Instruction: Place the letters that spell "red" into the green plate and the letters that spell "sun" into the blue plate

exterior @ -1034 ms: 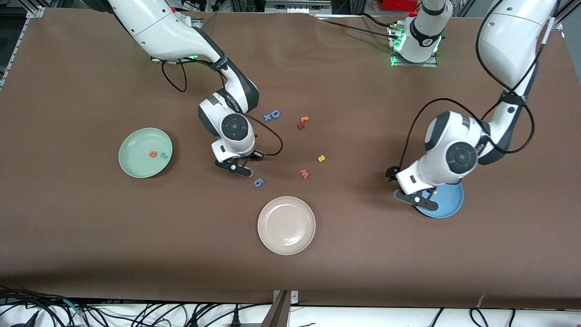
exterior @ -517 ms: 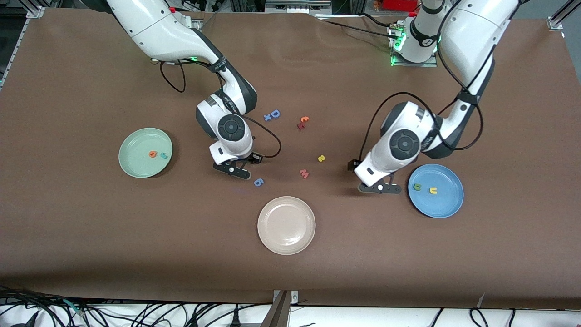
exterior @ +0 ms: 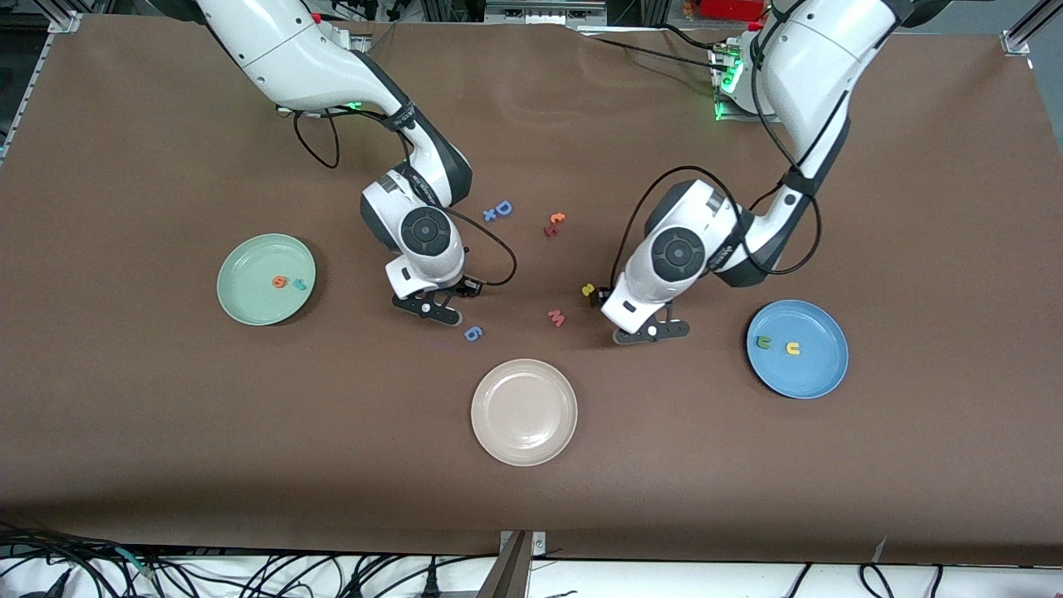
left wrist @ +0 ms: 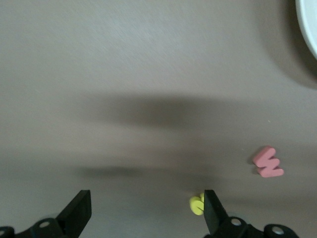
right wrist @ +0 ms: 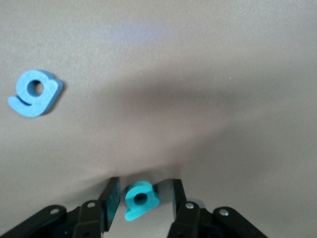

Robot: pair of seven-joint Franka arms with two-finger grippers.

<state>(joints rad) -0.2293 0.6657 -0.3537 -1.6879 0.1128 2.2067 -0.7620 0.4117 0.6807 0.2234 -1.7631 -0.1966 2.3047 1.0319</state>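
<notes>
The green plate (exterior: 249,301) holds the orange e (exterior: 280,282) and the thin teal r (exterior: 299,285). On the blue plate (exterior: 810,378) lie the olive n (exterior: 761,341) and the yellow u (exterior: 793,348). My right gripper (exterior: 428,307) (right wrist: 143,192) hangs over the table between the green plate and the periwinkle 6, half open around the teal d (right wrist: 140,198). Wide open, my left gripper (exterior: 650,332) (left wrist: 146,203) hovers low beside the yellow s (exterior: 588,290) (left wrist: 197,204), which shows just inside one finger (left wrist: 214,213).
A pink w (exterior: 556,317) (left wrist: 268,162) lies near the s. The periwinkle 6 (exterior: 472,333) (right wrist: 33,92) is close to my right gripper. A cream plate (exterior: 524,411) sits nearest the camera. A blue D (exterior: 501,209) and an orange-red pair (exterior: 554,224) lie farther back.
My left arm has swung from over the blue plate toward the table's middle, stopping by the yellow s. The right gripper has barely shifted and is still half open around the d.
</notes>
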